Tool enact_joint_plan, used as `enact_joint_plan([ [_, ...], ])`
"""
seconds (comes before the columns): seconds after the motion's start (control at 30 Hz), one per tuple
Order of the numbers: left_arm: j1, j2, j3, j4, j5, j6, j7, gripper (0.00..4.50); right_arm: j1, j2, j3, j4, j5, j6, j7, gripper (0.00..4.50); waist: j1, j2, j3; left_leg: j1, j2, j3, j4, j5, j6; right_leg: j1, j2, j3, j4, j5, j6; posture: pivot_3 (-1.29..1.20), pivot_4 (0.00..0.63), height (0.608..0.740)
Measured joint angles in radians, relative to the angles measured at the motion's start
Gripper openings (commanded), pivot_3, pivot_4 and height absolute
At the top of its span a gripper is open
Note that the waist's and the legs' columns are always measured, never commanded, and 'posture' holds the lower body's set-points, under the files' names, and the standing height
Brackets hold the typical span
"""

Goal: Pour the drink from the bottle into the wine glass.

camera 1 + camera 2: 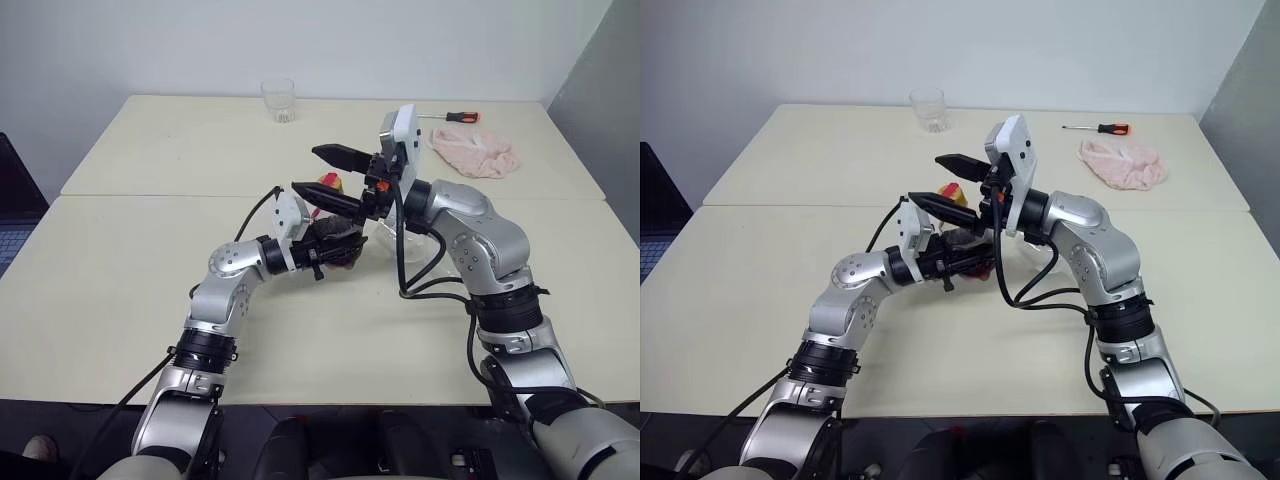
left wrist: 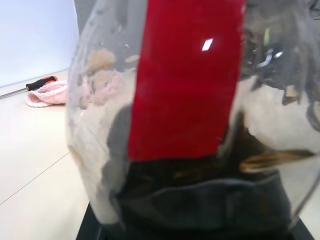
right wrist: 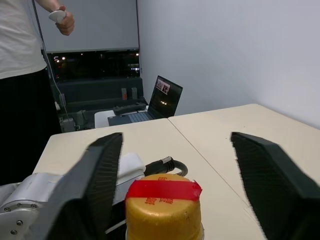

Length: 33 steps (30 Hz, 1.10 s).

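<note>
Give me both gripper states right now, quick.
Left gripper: shut on the small clear plastic bottle of dark drink.
Right gripper: open, fingers either side of the bottle's yellow-orange cap, not gripping it.

Silver-grey jointed arms [image 1: 470, 240] with black elbow bands, white wrist housings [image 1: 400, 135], black tapered fingers [image 1: 340, 155] — loose black cables [image 1: 425, 270] loop alongside.

Head cameras look down over the table [image 1: 130, 300]; both wrist views sit close on the bottle [image 2: 175, 125].
</note>
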Motion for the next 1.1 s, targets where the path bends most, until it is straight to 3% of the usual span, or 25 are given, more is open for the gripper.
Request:
enact_joint_plan([
  [0.13, -0.007, -0.001, 0.002, 0.011, 0.0, 0.0, 0.005, 1.7, 0.0, 0.005, 0.004, 0.002, 0.002, 0.0, 0.004, 1.4, 0.0, 0.0, 0.0, 0.0, 0.0, 0.0, 0.0, 0.0, 0.0, 0.0, 0.0, 0.0, 0.0, 0.0, 0.0, 0.0, 0.15, 0.74],
  [0.17, -0.007, -0.001, 0.003, 0.012, 0.0, 0.0, 0.006, 1.7, 0.0, 0.005, 0.005, 0.003, 0.002, 0.0, 0.004, 1.29, 0.0, 0.0, 0.0, 0.0, 0.0, 0.0, 0.0, 0.0, 0.0, 0.0, 0.0, 0.0, 0.0, 0.0, 0.0, 0.0, 0.15, 0.74],
  [0.5, -0.003, -0.002, 0.002, 0.002, -0.002, 0.01, 0.005, 1.7, -0.001, -0.003, 0.007, 0.005, 0.003, -0.006, 0.03, 1.3, 0.0, 0.0, 0.0, 0.0, 0.0, 0.0, 0.0, 0.0, 0.0, 0.0, 0.0, 0.0, 0.0, 0.0, 0.0, 0.0, 0.15, 0.74],
  [1.1, 0.238, 0.075, -0.003, -0.513, -0.175, 0.339, 0.047, 1.7, 0.006, -0.057, 0.007, -0.028, 0.216, 0.049, 0.366, 1.3, -0.002, 0.0, 0.0, 0.001, 0.001, 0.0, 0.001, 0.0, 0.0, 0.0, 0.0, 0.0, 0.001, 0.001, -0.001, 0.0, 0.15, 0.74],
])
